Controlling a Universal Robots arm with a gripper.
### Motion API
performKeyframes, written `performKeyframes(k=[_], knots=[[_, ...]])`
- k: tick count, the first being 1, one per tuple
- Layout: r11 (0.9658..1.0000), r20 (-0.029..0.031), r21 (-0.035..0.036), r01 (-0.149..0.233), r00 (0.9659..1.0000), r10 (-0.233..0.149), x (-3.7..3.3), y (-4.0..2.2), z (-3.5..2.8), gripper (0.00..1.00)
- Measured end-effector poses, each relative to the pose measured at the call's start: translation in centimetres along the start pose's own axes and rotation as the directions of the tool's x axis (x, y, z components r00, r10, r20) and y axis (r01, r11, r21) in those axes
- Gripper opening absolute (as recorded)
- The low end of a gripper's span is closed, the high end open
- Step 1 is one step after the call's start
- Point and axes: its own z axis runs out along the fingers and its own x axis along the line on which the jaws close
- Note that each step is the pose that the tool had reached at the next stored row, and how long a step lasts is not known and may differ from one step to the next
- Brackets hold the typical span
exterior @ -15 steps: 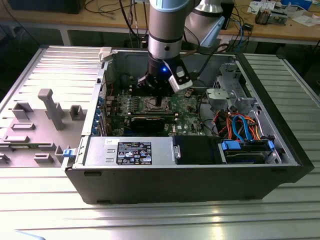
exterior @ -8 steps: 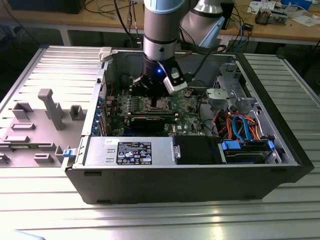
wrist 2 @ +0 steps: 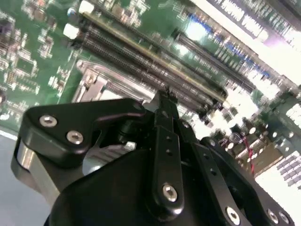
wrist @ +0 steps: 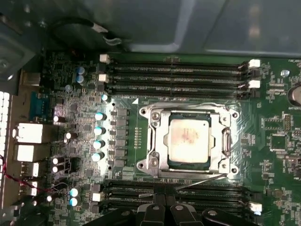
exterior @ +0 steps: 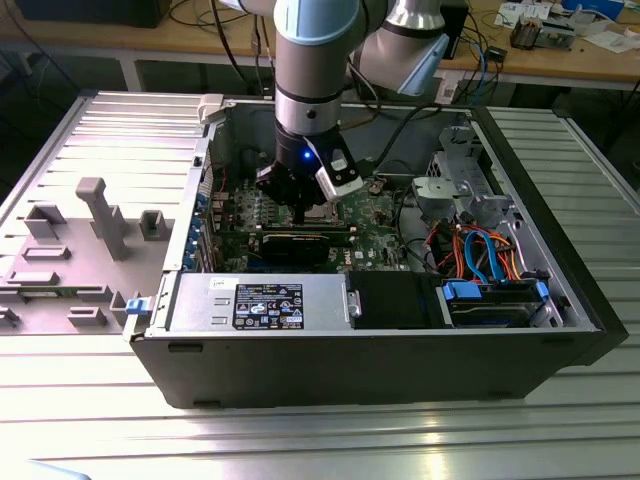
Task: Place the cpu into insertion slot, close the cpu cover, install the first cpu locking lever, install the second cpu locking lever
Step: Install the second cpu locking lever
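Black claw (wrist: 164,207), fingers pinched together holding nothing, sits just beside the shiny square silver cpu cover (wrist: 188,141), closed over the silvery-grey square cpu (wrist: 189,140).

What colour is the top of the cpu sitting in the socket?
Silvery-grey with a faint pinkish smear, best seen in the first wrist view: the cpu.

The cpu (wrist: 188,142) has a silvery-grey top smudged with pale tan. Around it the cpu cover (wrist: 159,141) is shiny silver, and beyond that the circuit board (wrist: 273,117) is green with black memory slots (wrist: 178,75). The end effector (wrist: 164,207) is black.
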Motion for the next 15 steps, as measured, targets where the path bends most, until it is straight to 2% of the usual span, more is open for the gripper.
performKeyframes(k=[7,10,15], knots=[[1.0000,0.0001,-0.0016,0.000,1.0000,0.000,0.04,-0.10,0.05,0.11],[1.0000,0.0001,-0.0015,0.000,1.0000,0.000,0.07,-0.03,-1.40,0.11],[1.0000,0.0001,-0.0016,0.000,1.0000,0.000,0.10,0.06,-3.25,0.11]])
